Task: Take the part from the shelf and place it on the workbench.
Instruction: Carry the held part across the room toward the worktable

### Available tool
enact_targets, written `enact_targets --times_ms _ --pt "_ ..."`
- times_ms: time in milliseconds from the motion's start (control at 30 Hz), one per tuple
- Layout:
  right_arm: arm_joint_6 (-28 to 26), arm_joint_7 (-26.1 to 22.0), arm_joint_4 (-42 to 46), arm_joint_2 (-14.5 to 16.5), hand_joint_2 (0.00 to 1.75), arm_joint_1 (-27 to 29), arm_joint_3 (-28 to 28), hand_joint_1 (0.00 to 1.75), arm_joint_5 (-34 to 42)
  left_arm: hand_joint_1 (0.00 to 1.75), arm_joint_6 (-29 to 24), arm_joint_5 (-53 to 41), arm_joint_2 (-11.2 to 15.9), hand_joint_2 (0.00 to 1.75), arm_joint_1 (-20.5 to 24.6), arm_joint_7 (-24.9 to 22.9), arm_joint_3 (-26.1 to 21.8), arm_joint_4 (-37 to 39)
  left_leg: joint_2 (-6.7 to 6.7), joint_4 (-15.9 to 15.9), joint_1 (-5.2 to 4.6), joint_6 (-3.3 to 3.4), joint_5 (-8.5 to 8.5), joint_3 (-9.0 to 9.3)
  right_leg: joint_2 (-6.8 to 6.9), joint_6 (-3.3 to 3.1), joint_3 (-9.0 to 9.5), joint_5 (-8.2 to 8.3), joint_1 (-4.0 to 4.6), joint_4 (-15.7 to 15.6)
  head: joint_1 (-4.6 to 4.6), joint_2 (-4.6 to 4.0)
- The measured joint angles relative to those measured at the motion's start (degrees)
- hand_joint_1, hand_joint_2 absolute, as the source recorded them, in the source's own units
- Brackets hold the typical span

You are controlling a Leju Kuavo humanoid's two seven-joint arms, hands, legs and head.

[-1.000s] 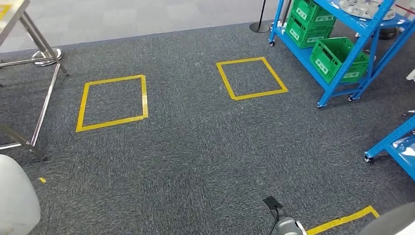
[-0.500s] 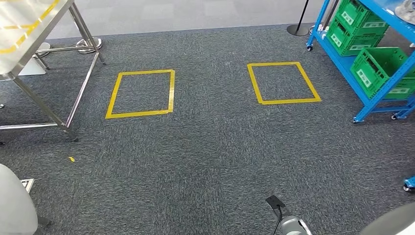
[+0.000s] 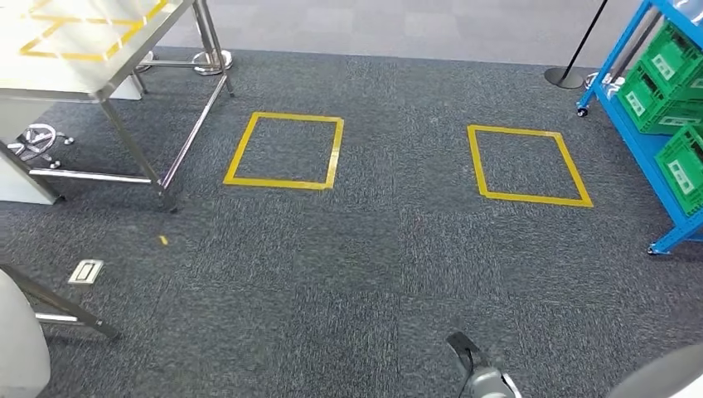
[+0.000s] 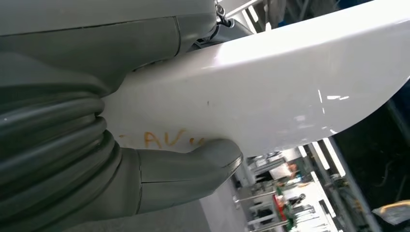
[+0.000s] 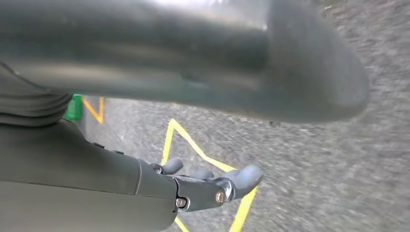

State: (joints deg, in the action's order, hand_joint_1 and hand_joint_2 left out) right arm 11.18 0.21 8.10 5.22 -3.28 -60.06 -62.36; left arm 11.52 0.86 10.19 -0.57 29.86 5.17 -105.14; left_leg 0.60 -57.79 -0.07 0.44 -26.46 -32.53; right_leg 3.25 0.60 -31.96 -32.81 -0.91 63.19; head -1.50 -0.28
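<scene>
Left hand (image 4: 145,159) gripped the white part (image 4: 270,87), thumb pressed under it, held close for carrying. Right hand (image 5: 212,186) hung over carpet, holding nothing, fingers loosely apart. Table (image 3: 91,50) at ten o'clock, shelf (image 3: 663,124) at two; delivery pending, I judged.

The head camera swings left: the steel-legged white workbench (image 3: 99,66) with yellow tape comes further into view, while the blue metal shelf (image 3: 655,157) holding green plastic crates (image 3: 676,62) slides toward the right edge.
</scene>
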Motion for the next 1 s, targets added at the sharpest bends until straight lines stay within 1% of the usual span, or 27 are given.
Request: enact_targets --times_ms 33,67,100,133,167,200,233,267,300,333,400,433,467,533,567,600,633,667,700,767,800,833,867,900,933,967,1000 --pt "-0.1 0.1 0.0 0.1 0.00 0.0 0.0 0.00 0.1 1.75 0.1 -0.1 -0.1 1.75 0.5 -0.2 0.0 0.0 -0.57 0.0 0.04 0.16 0.07 0.00 -1.71 0.12 -1.57 -1.65 -0.05 3.4 -0.11 0.00" --pt "-0.2 0.3 0.0 0.2 0.00 0.1 0.0 0.00 0.2 1.75 0.2 -0.2 -0.2 1.75 0.8 -0.3 0.0 0.1 -1.21 0.0 0.05 0.29 0.11 -0.05 -2.58 0.16 -3.57 -3.17 -0.06 7.2 -0.19 0.00" --pt "-0.2 0.3 0.0 0.2 0.00 0.2 0.0 0.00 0.2 1.75 0.2 -0.2 -0.3 1.75 1.0 -0.4 0.0 0.3 -1.91 -0.1 0.05 0.30 0.10 -0.08 -2.94 0.19 -5.31 -3.94 -0.06 10.2 -0.25 0.00" --pt "-0.3 0.3 0.0 0.3 0.00 0.3 0.0 0.00 0.2 1.75 0.2 -0.2 -0.4 1.75 1.0 -0.3 0.0 0.5 -2.65 -0.2 0.05 0.28 0.07 -0.10 -3.08 0.18 -6.34 -3.63 -0.07 11.5 -0.25 0.00" --pt "-0.3 0.2 0.0 0.4 0.00 0.3 0.0 0.00 0.2 1.75 0.2 -0.2 -0.4 1.75 1.1 -0.2 0.0 0.6 -3.38 -0.3 0.07 0.22 0.01 -0.11 -3.17 0.14 -6.36 -2.21 -0.10 10.6 -0.26 0.00" --pt "-0.3 0.2 0.0 0.5 0.00 0.3 0.0 0.00 0.2 1.75 0.2 -0.2 -0.4 1.75 1.2 -0.1 0.0 0.7 -4.11 -0.5 0.12 0.08 -0.08 -0.12 -3.45 0.09 -5.32 0.01 -0.17 7.6 -0.25 0.00" --pt "-0.3 0.2 0.0 0.5 0.00 0.3 0.0 0.00 0.2 1.75 0.2 -0.2 -0.4 1.75 1.4 0.0 0.0 0.8 -4.78 -0.7 0.18 -0.12 -0.22 -0.20 -4.51 0.02 -3.80 2.01 -0.31 3.6 -0.25 0.00" --pt "-0.3 0.3 0.0 0.5 0.00 0.3 0.0 0.00 0.2 1.75 0.1 -0.1 -0.4 1.75 1.7 0.1 0.0 0.9 -5.45 -1.1 0.16 -0.41 -0.37 -0.39 -5.73 0.01 -2.47 3.39 -0.39 0.2 -0.24 0.00" --pt "-0.2 0.3 0.0 0.5 0.00 0.2 0.0 0.00 0.2 1.75 0.1 -0.1 -0.4 1.75 2.1 0.1 0.0 0.9 -6.10 -1.3 0.17 -0.78 -0.43 -0.64 -6.64 -0.03 -1.61 4.08 -0.45 -2.0 -0.22 0.00" --pt "-0.2 0.3 0.0 0.6 0.00 0.2 0.0 0.00 0.2 1.75 0.0 -0.1 -0.4 1.75 2.4 0.2 0.0 1.0 -6.70 -1.3 0.21 -1.18 -0.40 -0.90 -7.25 -0.15 -1.28 4.10 -0.39 -2.9 -0.23 0.00" --pt "-0.2 0.3 0.0 0.8 0.00 0.1 0.0 0.00 0.2 1.75 -0.1 -0.2 -0.4 1.75 2.7 0.2 -0.1 1.0 -7.64 -1.1 0.32 -1.98 -0.15 -1.25 -6.20 -0.72 -1.19 4.20 -0.30 -3.2 -0.22 0.00" --pt "-0.2 0.3 0.0 0.9 0.00 0.0 0.0 0.00 0.2 1.75 -0.1 -0.3 -0.3 1.75 2.8 0.2 -0.1 1.0 -7.02 -1.2 0.30 -2.29 -0.24 -1.42 -5.63 -1.10 -0.99 4.34 -0.33 -3.4 -0.19 0.00" --pt "-0.2 0.3 0.0 1.0 0.00 0.0 0.0 0.00 0.2 1.75 -0.2 -0.4 -0.3 1.75 3.0 0.2 -0.2 1.0 -5.70 -2.1 0.23 -2.56 -0.87 -1.93 -4.95 -1.54 -0.78 4.46 -0.42 -3.6 -0.14 0.00" --pt "-0.2 0.3 0.0 1.0 0.00 0.1 0.0 0.00 0.3 1.75 -0.3 -0.6 -0.3 1.75 3.5 0.2 -0.3 1.1 -2.43 -7.2 0.20 -2.99 -3.74 -4.40 -3.56 -2.17 -0.51 4.51 -0.40 -3.9 -0.08 0.00" --pt "-0.3 0.3 0.0 1.1 0.00 0.2 0.0 0.00 0.3 1.75 -0.3 -0.6 -0.3 1.75 3.7 0.2 -0.3 1.2 -1.60 -10.9 0.28 -3.19 -5.49 -6.23 -2.81 -2.38 -0.50 4.44 -0.33 -3.9 -0.06 0.00" --pt "-0.3 0.4 0.0 1.1 0.00 0.3 0.0 0.00 0.3 1.75 -0.3 -0.6 -0.3 1.75 3.8 0.2 -0.4 1.3 -1.34 -14.2 0.38 -3.35 -6.70 -7.84 -2.07 -2.43 -0.50 4.37 -0.29 -3.9 -0.07 0.00" --pt "-0.4 0.4 0.0 1.1 0.00 0.3 0.0 0.00 0.3 1.75 -0.3 -0.6 -0.3 1.75 3.9 0.2 -0.4 1.6 -1.23 -16.0 0.45 -3.45 -6.98 -8.75 -1.34 -2.45 -0.47 4.29 -0.27 -3.9 -0.05 0.00" --pt "-0.5 0.5 0.0 1.2 0.00 0.2 0.0 0.00 0.4 1.75 -0.2 -0.6 -0.3 1.75 4.1 0.2 -0.4 1.8 -1.08 -15.8 0.49 -3.48 -6.18 -8.58 -0.62 -2.42 -0.40 4.20 -0.27 -3.9 -0.05 0.00" --pt "-0.6 0.5 0.0 1.3 0.00 0.1 0.0 0.00 0.6 1.75 -0.1 -0.6 -0.2 1.75 4.4 0.2 -0.4 2.0 -0.71 -13.4 0.49 -3.42 -4.53 -7.29 0.05 -2.34 -0.25 4.08 -0.27 -3.9 -0.05 0.00" --pt "-0.7 0.6 0.0 1.6 0.00 0.0 0.0 0.00 0.9 1.75 0.0 -0.6 -0.2 1.75 5.2 0.2 -0.3 2.4 1.50 -5.6 0.17 -2.92 -1.20 -3.17 1.29 -1.99 0.17 3.76 -0.14 -3.9 -0.04 0.00" --pt "-0.7 0.6 0.0 1.8 0.00 0.0 0.0 0.00 1.0 1.75 0.0 -0.6 -0.2 1.75 5.5 0.2 -0.3 2.5 2.45 -2.8 -0.06 -2.48 -0.39 -1.67 1.82 -1.72 0.35 3.60 -0.03 -3.9 -0.05 0.00" --pt "-0.7 0.6 0.0 1.9 0.00 -0.1 0.0 0.00 1.1 1.75 0.0 -0.6 -0.3 1.75 5.8 0.2 -0.3 2.6 3.01 -1.2 -0.30 -2.06 -0.17 -0.90 2.33 -1.42 0.49 3.47 0.08 -3.9 -0.05 0.00" --pt "-0.7 0.6 0.0 2.0 0.00 -0.1 0.0 0.00 1.1 1.75 0.0 -0.6 -0.3 1.75 5.9 0.2 -0.3 2.7 2.80 -0.9 -0.50 -1.66 -0.34 -0.86 2.85 -1.11 0.60 3.41 0.16 -4.0 -0.05 0.00" --pt "-0.8 0.6 0.0 2.1 0.00 -0.2 0.0 0.00 1.1 1.75 0.0 -0.6 -0.3 1.75 5.9 0.2 -0.2 2.9 2.08 -0.8 -0.47 -1.27 -0.17 -0.88 3.42 -0.79 0.77 3.35 0.18 -4.0 -0.06 0.00" --pt "-0.8 0.6 0.0 2.2 0.00 -0.3 -0.1 0.00 1.2 1.75 0.0 -0.6 -0.3 1.75 5.9 0.1 -0.2 3.0 1.46 -0.6 -0.36 -0.94 -0.01 -0.84 3.42 -0.44 0.87 3.18 0.09 -4.0 -0.06 0.00" --pt "-0.8 0.5 0.0 2.3 0.00 -0.4 -0.1 0.00 1.2 1.75 0.0 -0.6 -0.3 1.75 5.9 0.1 -0.1 3.0 0.88 -0.4 -0.20 -0.57 0.16 -0.75 2.60 -0.14 0.71 2.64 0.01 -3.3 -0.07 0.00" --pt "-0.8 0.5 0.0 2.4 0.00 -0.4 -0.1 0.00 1.3 1.75 0.0 -0.6 -0.3 1.75 5.9 0.1 -0.1 3.1 0.37 -0.2 0.00 -0.22 0.33 -0.63 1.21 0.13 0.02 1.60 -0.08 -1.6 -0.13 0.00"
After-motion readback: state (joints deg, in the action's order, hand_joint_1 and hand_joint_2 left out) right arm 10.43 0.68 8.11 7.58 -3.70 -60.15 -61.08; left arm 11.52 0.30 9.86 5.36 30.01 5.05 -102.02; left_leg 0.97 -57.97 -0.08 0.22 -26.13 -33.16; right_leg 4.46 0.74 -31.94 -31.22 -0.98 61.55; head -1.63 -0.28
